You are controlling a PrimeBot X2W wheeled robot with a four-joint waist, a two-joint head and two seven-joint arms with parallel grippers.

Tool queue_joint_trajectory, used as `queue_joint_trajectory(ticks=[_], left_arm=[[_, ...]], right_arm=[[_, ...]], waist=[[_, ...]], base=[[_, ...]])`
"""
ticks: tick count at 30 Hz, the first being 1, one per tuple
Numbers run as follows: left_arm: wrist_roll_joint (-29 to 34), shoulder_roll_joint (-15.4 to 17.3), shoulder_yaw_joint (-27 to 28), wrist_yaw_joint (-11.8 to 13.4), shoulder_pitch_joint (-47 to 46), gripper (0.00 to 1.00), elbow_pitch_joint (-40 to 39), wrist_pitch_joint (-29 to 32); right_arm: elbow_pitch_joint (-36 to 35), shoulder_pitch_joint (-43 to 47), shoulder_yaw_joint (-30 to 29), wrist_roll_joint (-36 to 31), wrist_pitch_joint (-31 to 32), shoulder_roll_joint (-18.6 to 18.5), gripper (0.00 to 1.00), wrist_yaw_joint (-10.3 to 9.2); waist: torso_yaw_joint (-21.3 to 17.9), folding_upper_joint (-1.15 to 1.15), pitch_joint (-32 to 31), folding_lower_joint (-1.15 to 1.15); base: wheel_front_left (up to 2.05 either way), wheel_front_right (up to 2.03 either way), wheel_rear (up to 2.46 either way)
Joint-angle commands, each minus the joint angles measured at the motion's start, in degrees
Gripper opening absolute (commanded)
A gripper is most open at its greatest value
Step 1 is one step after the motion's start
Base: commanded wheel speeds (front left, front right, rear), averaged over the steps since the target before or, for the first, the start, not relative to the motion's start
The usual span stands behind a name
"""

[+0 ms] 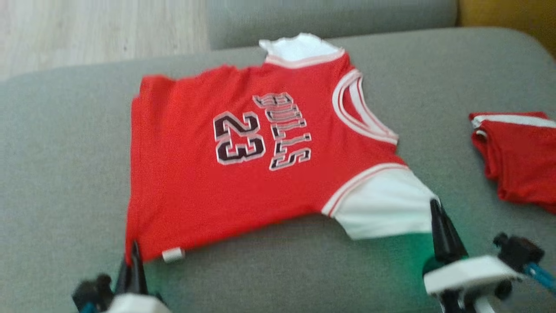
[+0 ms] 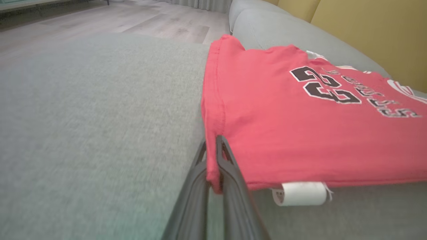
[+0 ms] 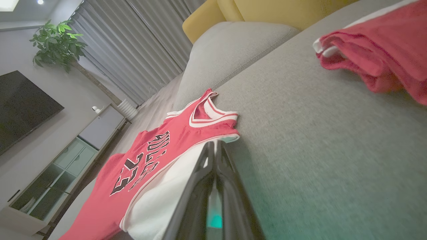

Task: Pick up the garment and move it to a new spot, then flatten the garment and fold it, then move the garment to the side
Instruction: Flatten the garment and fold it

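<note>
Grey sofa (image 1: 52, 174); 2nd red cloth (image 1: 521, 161) at rt; wood floor (image 1: 87, 30).

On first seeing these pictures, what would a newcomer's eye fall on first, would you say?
The red jersey, marked 23 and BULLS, lies spread across the grey sofa, in the middle of the head view. The left gripper is shut on its hem corner beside the white tag, the right gripper on its white sleeve. A second red garment lies to its right.
</note>
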Motion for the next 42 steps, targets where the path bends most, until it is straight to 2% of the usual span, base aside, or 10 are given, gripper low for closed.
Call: queue_joint_trajectory(ticks=[1, 10, 17, 24, 34, 35, 36, 37, 38, 42], left_arm=[[-0.7, 0.8, 0.2, 0.5, 2.1, 0.0, -2.2, -0.1], [-2.6, 0.8, -2.7, 0.7, 6.5, 0.0, -6.5, -0.1], [-3.1, 0.8, -4.9, -0.1, -0.7, 0.0, -10.2, -0.1], [-5.6, 0.8, -7.1, 0.6, -8.6, 0.0, -6.7, -0.1], [-10.0, 0.8, -9.7, 2.3, -18.7, 0.0, -1.1, -0.1], [-10.2, 0.8, -9.8, 2.5, -19.8, 0.0, -0.9, -0.1], [-10.5, 0.8, -9.6, 3.1, -20.7, 0.0, -0.9, -0.1], [-10.5, 0.8, -9.3, 3.9, -21.6, 0.45, -1.0, -0.1], [-10.5, 0.8, -9.3, 4.6, -22.2, 1.0, -0.7, -0.1], [-6.9, 0.8, -8.9, 7.6, -22.7, 1.0, -1.8, -0.1]], right_arm=[[-2.9, 1.4, 1.8, 0.9, 0.1, -2.7, 0.0, -0.04], [-8.5, 6.8, 0.1, 3.4, 1.1, -4.3, 0.0, -0.04], [-9.5, -1.8, -1.5, 1.7, 2.0, -2.6, 0.0, -0.04], [-2.5, -15.5, -1.3, -2.4, 4.0, -1.6, 0.0, -0.04], [13.7, -31.8, -1.6, -6.5, 2.5, 1.0, 0.0, -0.04], [15.3, -33.3, -2.1, -6.6, 2.0, 1.3, 0.3, -0.04], [16.8, -34.8, -2.5, -6.8, 1.4, 1.7, 0.73, -0.04], [18.3, -36.1, -3.1, -7.1, 1.0, 2.0, 1.0, -0.04], [19.9, -37.1, -3.7, -7.8, 0.5, 2.1, 1.0, -0.04], [21.3, -38.2, -5.7, -15.6, -0.3, 0.9, 1.0, -0.04]], waist=[[-0.3, 0.0, -3.2, 0.02], [0.4, 0.0, -3.9, 0.02], [2.7, 0.0, 0.4, 0.02], [5.3, 0.0, 5.4, 0.02], [7.2, 0.0, 10.6, 0.02], [7.2, 0.0, 11.0, 0.02], [7.3, 0.0, 11.2, 0.02], [7.4, 0.0, 11.3, 0.02], [7.5, 0.0, 11.3, 0.02], [7.5, 0.0, 11.0, 0.02]], base=[[0.0, 0.0, 0.0], [0.0, 0.0, 0.0], [0.0, 0.0, 0.0], [0.0, 0.0, 0.0], [0.0, 0.0, 0.0], [0.0, 0.0, 0.0], [0.0, 0.0, 0.0], [0.0, 0.0, 0.0], [0.0, 0.0, 0.0], [0.0, 0.0, 0.0]])
